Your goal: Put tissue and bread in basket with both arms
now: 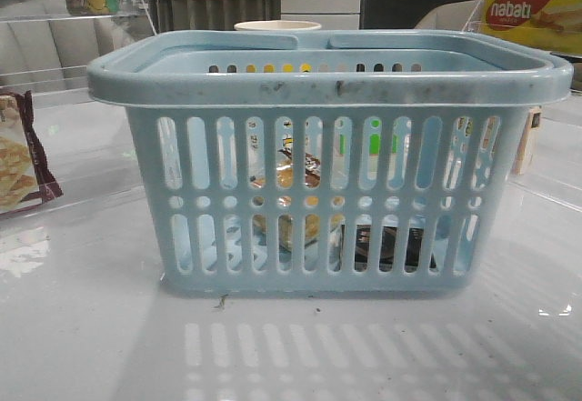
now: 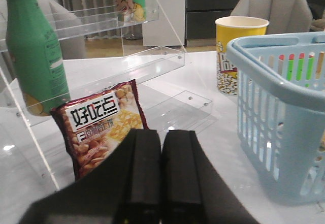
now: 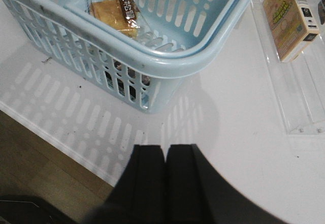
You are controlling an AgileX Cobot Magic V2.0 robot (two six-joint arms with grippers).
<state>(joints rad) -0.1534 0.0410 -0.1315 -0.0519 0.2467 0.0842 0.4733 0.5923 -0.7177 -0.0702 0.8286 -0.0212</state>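
Note:
The light blue basket stands in the middle of the table. Through its slots I see the bread in clear wrap and the black tissue packet lying on its floor. The bread also shows inside the basket in the right wrist view; the tissue shows through the slots there. My left gripper is shut and empty, away from the basket, above the table. My right gripper is shut and empty, near the table's front edge, outside the basket. Neither arm shows in the front view.
A maroon-edged cracker bag leans by clear acrylic shelves holding a green bottle. A yellow paper cup stands behind the basket. A yellow nabati box is at the back right. A small carton lies in an acrylic tray.

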